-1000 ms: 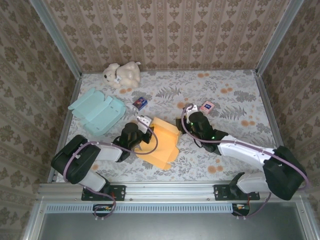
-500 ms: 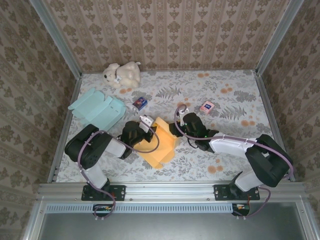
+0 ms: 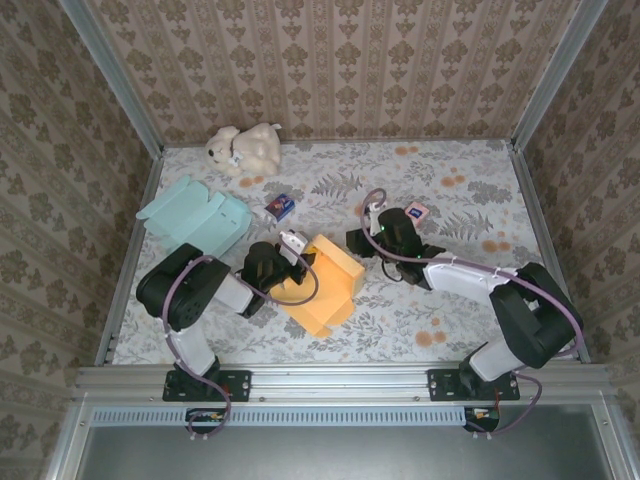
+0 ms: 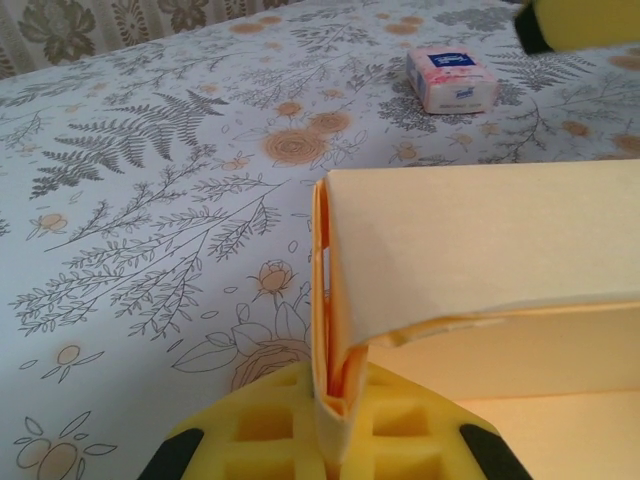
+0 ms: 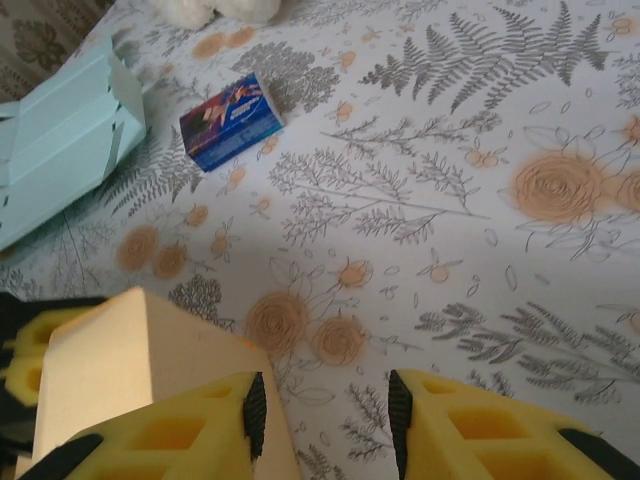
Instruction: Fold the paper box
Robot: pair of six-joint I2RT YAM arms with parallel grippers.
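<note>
1. The paper box (image 3: 322,285) sits mid-desk, half raised, with one wall upright; the left tool (image 4: 335,430) is clamped thin on the doubled edge of that wall; so narrow a pinch on soft card could crease or tear the fold if the arm pulls sideways.
2. The right tool (image 5: 325,420) stands part open with nothing between its pads (image 5: 170,440), bare desk (image 3: 470,180) showing in the gap; one pad lies against or just beside the box corner, I cannot tell which; a push from there could slide the whole box instead of bending a flap, since only one wall is pinned.
3. In the left wrist view the top flap curls away from the wall; it may spring open if let go before it is tucked.
4. A pink packet (image 3: 414,212) lies near the right tool and a blue packet (image 3: 282,206) just beyond the box; a wide swing could knock either.
5. The desk carries a pale cover printed with ferns and orange flowers, probably slippery for card; a teal carton (image 3: 195,220) lies far left, a plush toy (image 3: 243,148) at the back.
6. Patterned walls (image 3: 330,60) close three sides, with metal posts (image 3: 110,70) at the corners; elbow room looks tight.
</note>
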